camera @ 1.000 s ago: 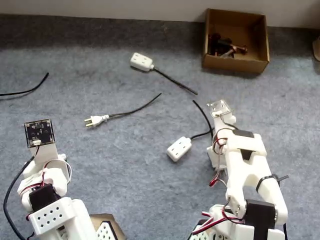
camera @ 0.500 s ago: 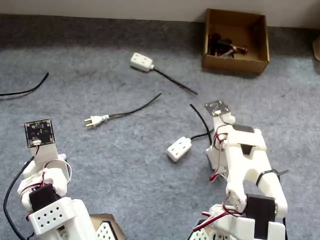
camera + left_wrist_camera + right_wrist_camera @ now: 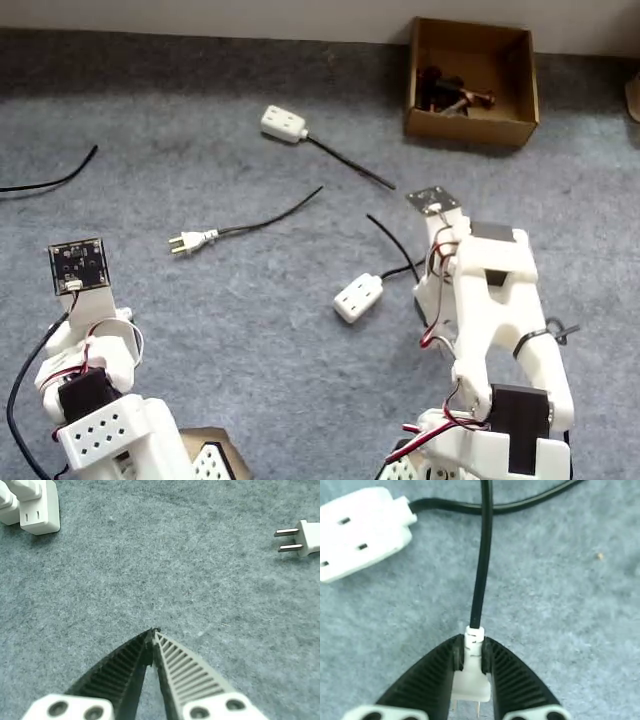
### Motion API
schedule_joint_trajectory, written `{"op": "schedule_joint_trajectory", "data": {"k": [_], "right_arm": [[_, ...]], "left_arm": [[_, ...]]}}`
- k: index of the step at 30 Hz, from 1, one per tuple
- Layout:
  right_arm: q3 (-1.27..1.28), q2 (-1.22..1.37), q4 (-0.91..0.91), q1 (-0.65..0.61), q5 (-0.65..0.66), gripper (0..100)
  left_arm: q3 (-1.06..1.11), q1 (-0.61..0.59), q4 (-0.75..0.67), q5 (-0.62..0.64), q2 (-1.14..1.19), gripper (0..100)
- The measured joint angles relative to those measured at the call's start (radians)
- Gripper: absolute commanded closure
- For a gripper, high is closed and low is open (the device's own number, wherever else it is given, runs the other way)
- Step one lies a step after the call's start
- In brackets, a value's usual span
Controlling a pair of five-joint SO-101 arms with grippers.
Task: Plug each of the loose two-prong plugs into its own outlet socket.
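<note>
Since a second ago the right arm (image 3: 495, 300) has swung a little to the left, and the free loop of black cord (image 3: 390, 240) ahead of it has slid left across the grey carpet (image 3: 250, 340), while the left arm (image 3: 90, 380) has not moved. At the far edge of the carpet a cardboard box (image 3: 470, 125) sits with some dark odds and ends inside. Two white sockets lie well apart: the near socket (image 3: 358, 297) just left of the right arm, and the far socket (image 3: 283, 122) farther back, each trailing a black lead. Between them, off to the left, the loose plug (image 3: 190, 241) lies flat with its prongs pointing left. The right gripper (image 3: 472, 642) is closed snugly on the held plug (image 3: 471, 680), pinching its white body from both sides, prongs pointing back toward the wrist, and the cord runs straight out past the near socket. The left gripper (image 3: 152, 632) hangs low over bare carpet, its fingers pressed together at the tips and holding nothing.
</note>
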Motion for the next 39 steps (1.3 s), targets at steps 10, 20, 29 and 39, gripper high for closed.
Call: {"op": "schedule_joint_trajectory", "data": {"k": [10,20,29,39], "right_arm": [[-0.129,0.0,0.1,-0.101,-0.049,99.2],[-0.25,0.0,0.147,-0.21,-0.138,99.2],[-0.391,0.0,0.149,-0.311,-0.252,99.2],[-0.362,-0.23,0.072,-0.313,-0.299,99.2]], "left_arm": [[0.0,0.0,0.0,0.0,0.0,99],[0.0,0.0,0.0,0.0,0.0,99],[0.0,0.041,0.0,0.0,0.0,99],[0.0,0.054,0.0,0.0,0.0,99]]}}
